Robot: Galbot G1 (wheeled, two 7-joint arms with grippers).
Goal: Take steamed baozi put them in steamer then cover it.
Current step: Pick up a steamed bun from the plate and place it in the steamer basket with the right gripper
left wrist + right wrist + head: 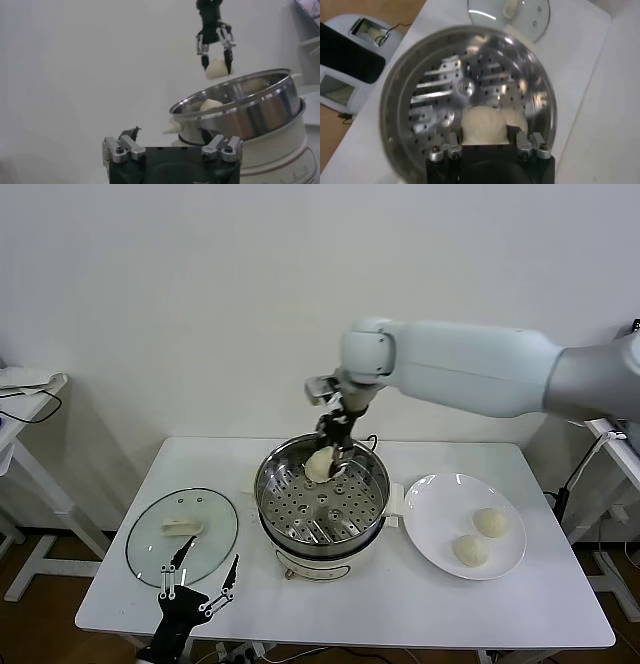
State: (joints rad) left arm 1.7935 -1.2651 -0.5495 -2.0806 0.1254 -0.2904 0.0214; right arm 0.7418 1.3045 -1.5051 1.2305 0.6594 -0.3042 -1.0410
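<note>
— What is the round steamer pot (pixel 322 502) made of?
— Polished, mirror-bright steel, with a perforated tray inside.
— And beside the pot?
— A clear glass lid (pixel 182 536) with a metal rim; opposite, a glossy white plate (pixel 437 539) under matt, smooth cream buns (pixel 489 522).

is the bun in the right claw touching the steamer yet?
Apart. The left wrist view shows the right claw holding the baozi with bare wall visible between it and the steamer rim below.
</note>
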